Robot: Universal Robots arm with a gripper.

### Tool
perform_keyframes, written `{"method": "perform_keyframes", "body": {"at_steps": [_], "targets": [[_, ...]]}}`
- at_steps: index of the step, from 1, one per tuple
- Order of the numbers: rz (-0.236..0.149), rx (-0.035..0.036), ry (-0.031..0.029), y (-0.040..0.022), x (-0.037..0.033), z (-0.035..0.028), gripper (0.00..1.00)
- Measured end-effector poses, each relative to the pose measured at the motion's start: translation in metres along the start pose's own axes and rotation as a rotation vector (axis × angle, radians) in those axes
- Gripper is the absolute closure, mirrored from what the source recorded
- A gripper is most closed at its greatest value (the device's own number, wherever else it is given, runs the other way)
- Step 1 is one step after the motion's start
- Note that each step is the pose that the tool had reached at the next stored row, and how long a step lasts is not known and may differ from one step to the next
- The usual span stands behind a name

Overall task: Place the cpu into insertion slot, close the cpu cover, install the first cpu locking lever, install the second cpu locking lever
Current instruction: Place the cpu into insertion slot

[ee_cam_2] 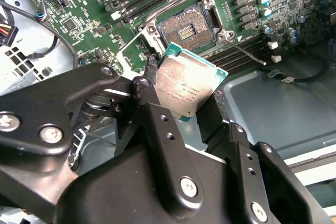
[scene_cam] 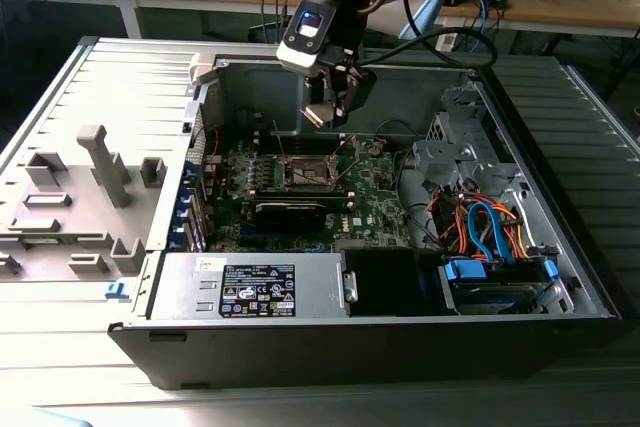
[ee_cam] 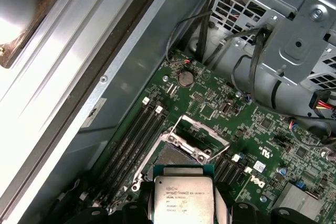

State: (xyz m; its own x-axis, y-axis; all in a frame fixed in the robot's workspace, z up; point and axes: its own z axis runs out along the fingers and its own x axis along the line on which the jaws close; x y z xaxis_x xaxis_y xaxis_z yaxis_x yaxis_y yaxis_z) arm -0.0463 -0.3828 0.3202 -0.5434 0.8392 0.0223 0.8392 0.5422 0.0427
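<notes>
Jaws clamped on cpu [ee_cam_2: 189, 85], held above insertion slot [ee_cam_2: 188, 27]

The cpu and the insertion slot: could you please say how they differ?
The cpu has a grey metal top; the insertion slot is dark and framed in silver. The cpu is tilted, gripped in the hand; the insertion slot lies flat, uncovered and empty. Both are square.
</notes>
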Motion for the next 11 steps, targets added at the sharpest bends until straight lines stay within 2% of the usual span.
{"method": "perform_keyframes", "body": {"at_steps": [5,8,11], "targets": [[0.010,-0.0002,-0.0004,0.0000,0.0000,0.0001,0.45],[0.028,-0.0006,-0.0012,0.0000,0.0000,0.0003,0.45],[0.075,-0.0016,-0.0032,-0.0001,0.0000,0.0012,0.45]]}}
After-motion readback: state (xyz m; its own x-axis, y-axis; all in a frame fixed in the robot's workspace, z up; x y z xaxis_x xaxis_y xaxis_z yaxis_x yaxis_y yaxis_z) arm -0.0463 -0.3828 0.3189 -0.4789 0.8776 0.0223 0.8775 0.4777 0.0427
